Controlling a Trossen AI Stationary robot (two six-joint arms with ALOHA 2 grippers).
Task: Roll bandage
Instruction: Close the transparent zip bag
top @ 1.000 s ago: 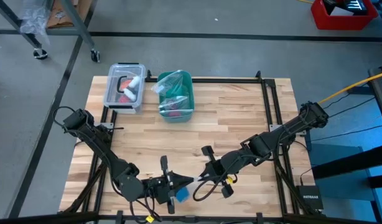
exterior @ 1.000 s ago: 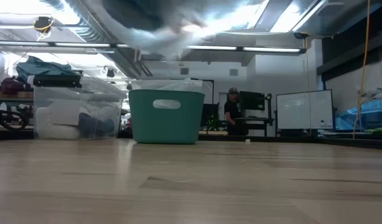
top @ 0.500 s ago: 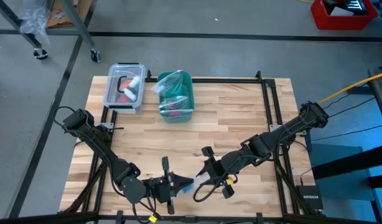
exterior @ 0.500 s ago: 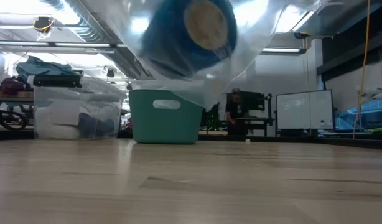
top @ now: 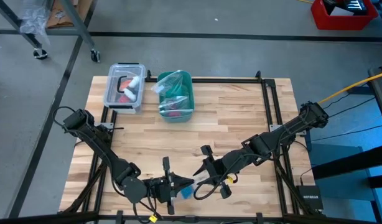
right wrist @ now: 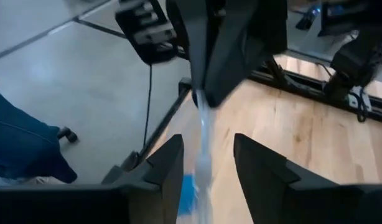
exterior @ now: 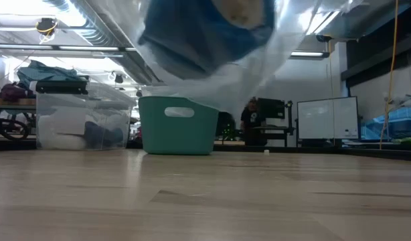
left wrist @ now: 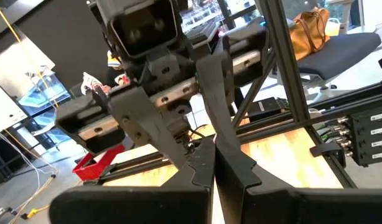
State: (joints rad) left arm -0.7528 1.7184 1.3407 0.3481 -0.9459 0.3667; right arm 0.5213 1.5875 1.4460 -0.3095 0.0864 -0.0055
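Both tools meet near the counter's front edge: left tool [top: 178, 185] clamped on the clear bag [exterior: 259, 73] holding the bandage [exterior: 199, 33]; right tool [top: 202, 177] spread apart. Teal bin [top: 177, 96] and clear box [top: 124, 87] sit close together at the back.

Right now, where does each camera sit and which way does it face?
High: overhead, straight down on the table; both arms show.
Low: table height, facing the teal bin; no arm, just the bagged bandage.
Left wrist: left arm, facing the right gripper.
Right wrist: right arm, facing the left gripper.
High and low share the bin.
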